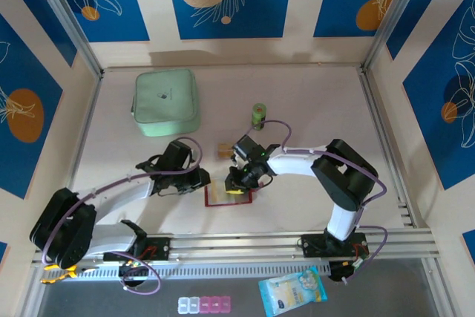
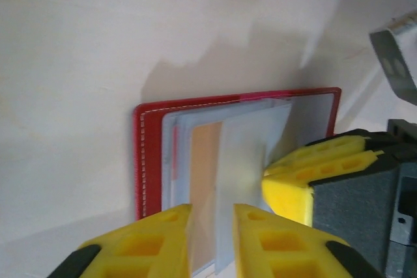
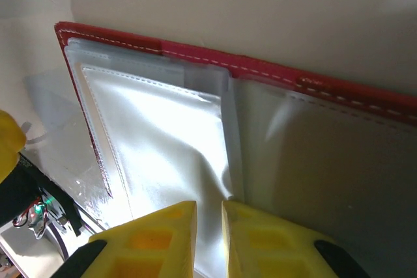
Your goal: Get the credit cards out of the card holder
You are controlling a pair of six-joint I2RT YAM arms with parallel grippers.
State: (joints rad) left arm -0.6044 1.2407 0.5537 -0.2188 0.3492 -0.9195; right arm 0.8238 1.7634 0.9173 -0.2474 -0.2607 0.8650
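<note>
card holder (image 1: 228, 197): lying open on the table (image 1: 312, 109)
left gripper (image 2: 212, 239): fingers slightly parted; astride the orange card (image 2: 205, 180) and a clear sleeve (image 2: 247, 154)
right gripper (image 3: 208, 239): astride a sleeve page

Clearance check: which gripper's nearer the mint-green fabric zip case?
Left. The left gripper is at the left side of the red leather-look card holder, toward the case; the right gripper at its right side, farther.

The card holder (image 1: 223, 200), a small red booklet with pale stitching along its edge, lies open on the worktop (image 1: 312, 109), with its greyish clear sleeves (image 3: 163, 135) lifted off the cover. An orange-tan credit card (image 2: 205, 187) sits inside one sleeve.
</note>
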